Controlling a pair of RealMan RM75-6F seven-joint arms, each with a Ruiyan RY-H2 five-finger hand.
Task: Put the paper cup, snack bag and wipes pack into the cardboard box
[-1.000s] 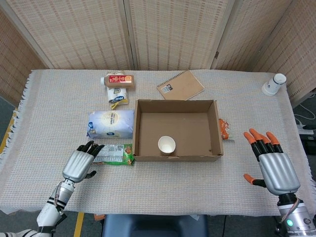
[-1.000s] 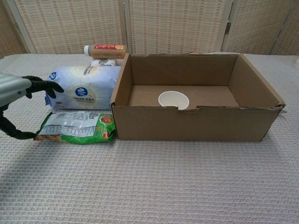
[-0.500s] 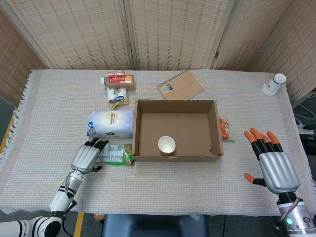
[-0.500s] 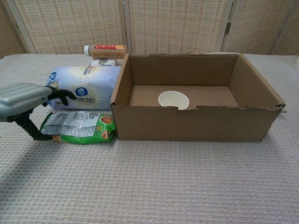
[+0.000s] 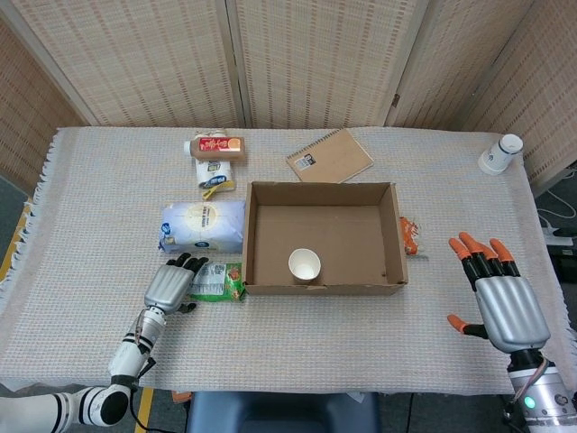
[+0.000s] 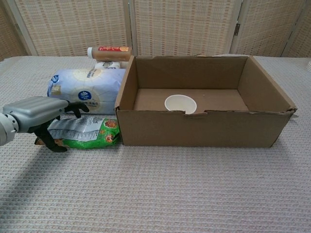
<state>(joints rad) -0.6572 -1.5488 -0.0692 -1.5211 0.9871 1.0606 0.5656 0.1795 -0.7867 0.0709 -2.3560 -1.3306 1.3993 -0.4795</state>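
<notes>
A cardboard box (image 5: 323,236) sits open at the middle of a cloth-covered table (image 5: 90,198); a white paper cup (image 5: 304,265) already stands upright inside it, near the front wall; that part of the task looks done. Just left of the box lies the green snack bag (image 5: 216,281), flat on the cloth and touching or nearly touching the box's front corner; behind the bag, also beside the box's left wall, lies the pale blue wipes pack (image 5: 202,225).

Over the last second the left hand (image 5: 169,285) has slid rightward across the table and now covers the bag's left end; in the chest view its fingers (image 6: 77,107) reach over the top of the bag while the thumb curls low at the bag's near edge; whether it has truly closed on the bag I cannot tell. The bag itself has not moved; so the grasp is probably just forming, and lifting the bag over the box wall would likely come next.

The right hand (image 5: 498,298) hovers well to the right of the box, fingers spread, holding nothing; it has barely shifted.

Farther back lie a brown notebook (image 5: 329,155), a brown bottle (image 5: 215,145) on its side, and a white capped bottle at the right edge.
</notes>
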